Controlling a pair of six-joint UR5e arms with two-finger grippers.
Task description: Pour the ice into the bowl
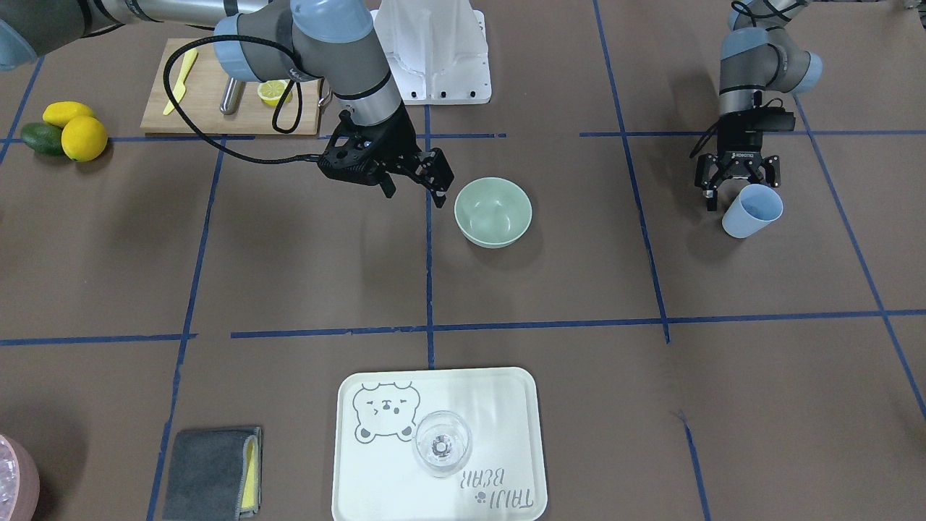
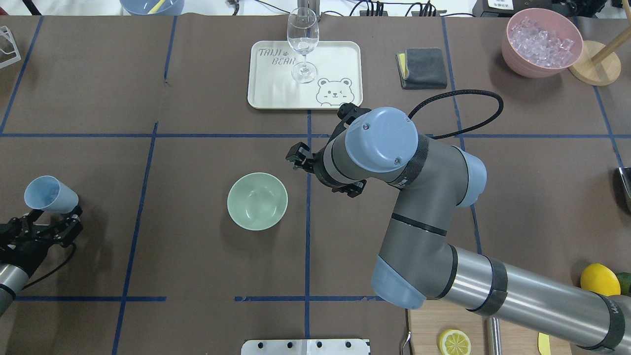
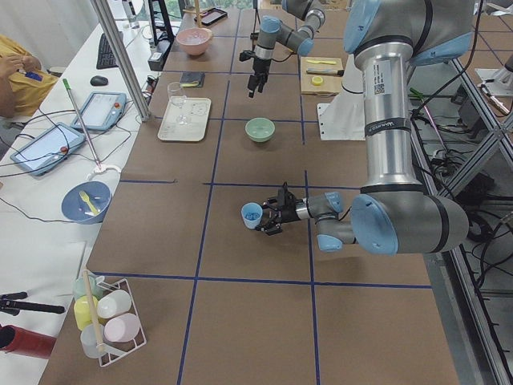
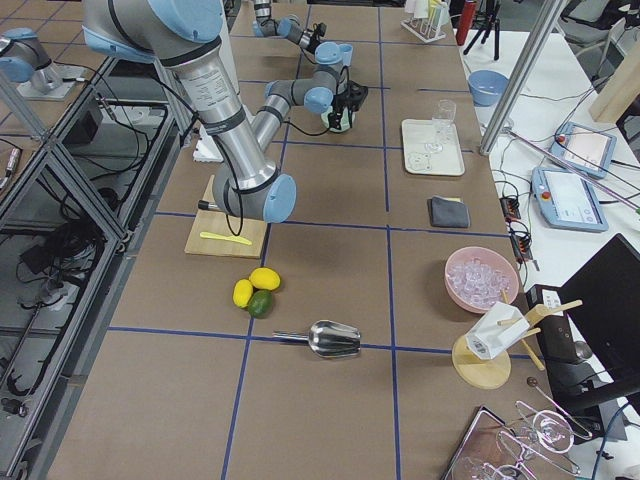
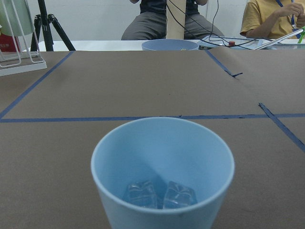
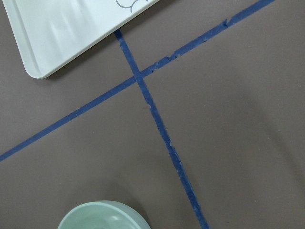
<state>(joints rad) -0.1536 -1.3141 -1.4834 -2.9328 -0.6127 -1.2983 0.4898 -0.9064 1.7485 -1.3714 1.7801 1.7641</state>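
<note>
The pale sage-green bowl [image 1: 493,211] stands near the table's middle and looks empty; it also shows in the overhead view [image 2: 257,200] and at the bottom of the right wrist view [image 6: 102,217]. My left gripper [image 2: 54,215] is open at a pale blue cup [image 2: 51,195] at the table's left side, far from the bowl. The left wrist view shows two clear ice cubes [image 5: 159,194] at the bottom of the cup [image 5: 162,157]. My right gripper [image 1: 414,194] is open and empty, just beside the bowl's rim.
A white tray [image 2: 340,54] with a wine glass [image 2: 302,44] lies at the far side. A grey cloth [image 2: 425,67] and a pink container of ice [image 2: 541,42] are far right. A cutting board with a half lemon [image 1: 273,91], two lemons and an avocado [image 1: 43,137] are near the robot.
</note>
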